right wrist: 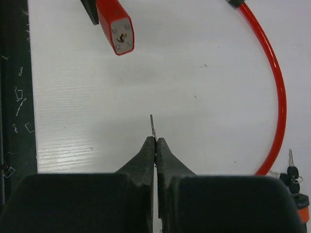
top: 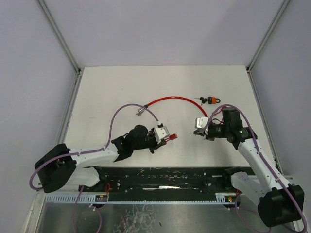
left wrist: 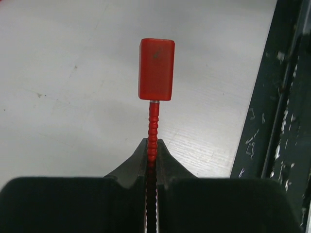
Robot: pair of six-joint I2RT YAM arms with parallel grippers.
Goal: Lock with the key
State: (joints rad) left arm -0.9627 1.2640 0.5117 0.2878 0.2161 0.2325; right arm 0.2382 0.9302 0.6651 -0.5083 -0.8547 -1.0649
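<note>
Bright, even light is falling on the table point(left wrist: 58, 97) ahead of my left fingers point(left wrist: 133, 167). Glare is streaking it left of my right fingers point(right wrist: 143, 160); faint shadow is lying ahead. My near finger bases are blurring.

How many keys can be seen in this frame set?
2 at least. One key is pinched in the right gripper, its blade toward the lock body. The other, on a bunch, lies on the table by the red cable; that bunch may hold more.
</note>
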